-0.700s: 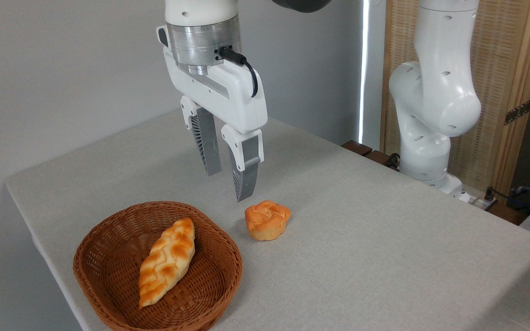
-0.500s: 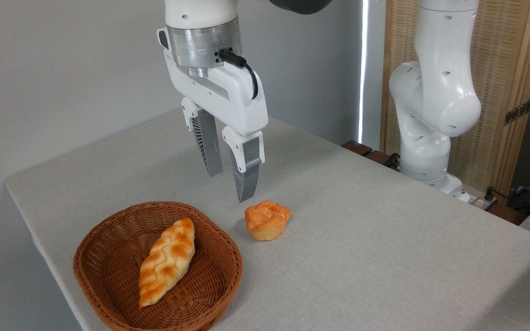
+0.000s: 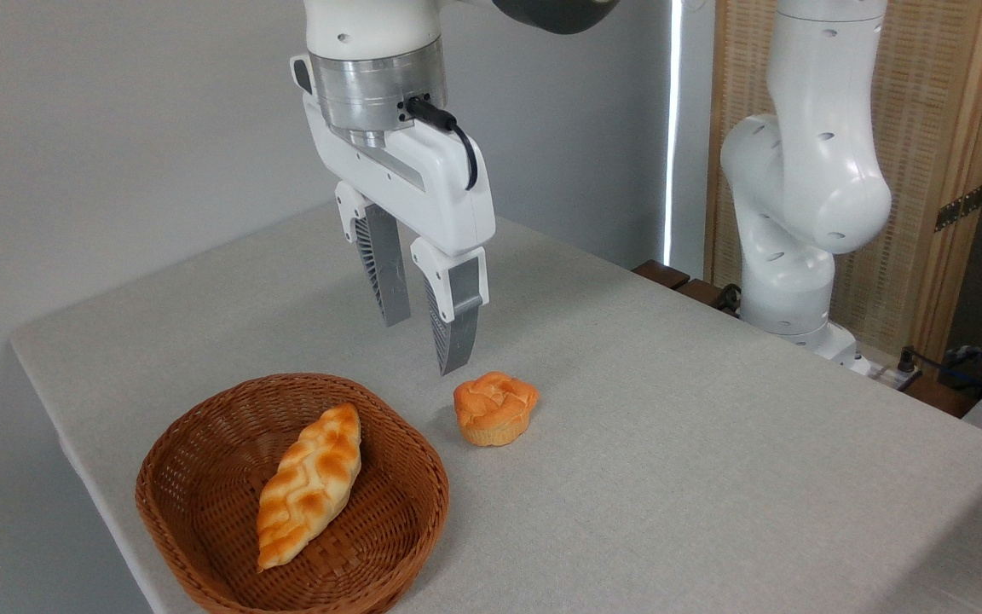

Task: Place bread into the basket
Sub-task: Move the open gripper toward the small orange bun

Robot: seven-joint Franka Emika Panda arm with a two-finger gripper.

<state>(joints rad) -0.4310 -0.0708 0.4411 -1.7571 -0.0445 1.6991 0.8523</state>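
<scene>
The bread [image 3: 495, 408], a small round orange-golden bun with a knotted top, sits on the grey table just right of the basket [image 3: 201, 477], an oval brown wicker one near the front left corner. My gripper [image 3: 423, 345] hangs open above the table, behind and slightly left of the bun, fingers pointing down with nothing between them. Its nearer fingertip ends a little above and left of the bun's top, not touching it.
A long braided golden loaf [image 3: 310, 484] lies inside the basket. The arm's white base [image 3: 798, 213] stands at the table's back right, beside a wooden screen. The table's left edge [image 3: 73, 426] runs close to the basket.
The gripper has come down very slightly, without shifting sideways. Bun, basket and loaf have not moved.
</scene>
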